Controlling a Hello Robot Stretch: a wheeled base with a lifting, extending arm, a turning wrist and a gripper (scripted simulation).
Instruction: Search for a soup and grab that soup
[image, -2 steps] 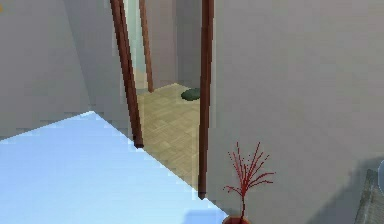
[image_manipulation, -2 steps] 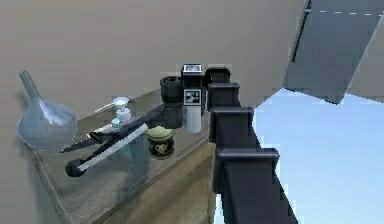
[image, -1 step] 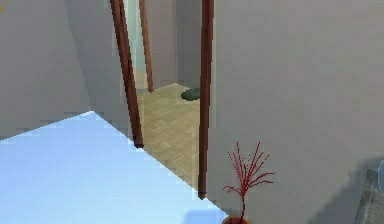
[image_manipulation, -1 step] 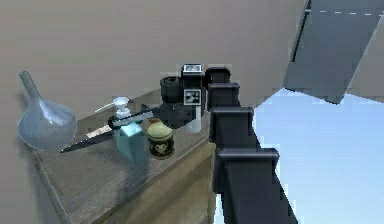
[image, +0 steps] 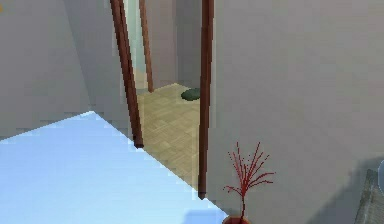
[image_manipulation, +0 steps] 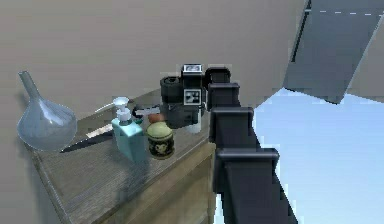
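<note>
A small squat can (image_manipulation: 160, 139) with a pale yellow top and a dark label stands on a wooden cabinet top (image_manipulation: 150, 180) in the arm side view; it could be the soup. My arm (image_manipulation: 245, 150) reaches up from the bottom edge. At its far end are two white marker squares (image_manipulation: 192, 85), with the gripper (image_manipulation: 172, 98) dark just left of them, above the can. Things stand on the cabinet at and behind the gripper, so I cannot tell whether it holds anything.
Also on the cabinet are a teal pump bottle (image_manipulation: 127, 135), a clear glass funnel-shaped vessel (image_manipulation: 44, 118) and long utensils (image_manipulation: 92, 133). A grey door (image_manipulation: 335, 55) stands at the back right. Ahead, a red-framed doorway (image: 170, 80) opens onto tiles; a red twig plant (image: 245, 180) stands beside it.
</note>
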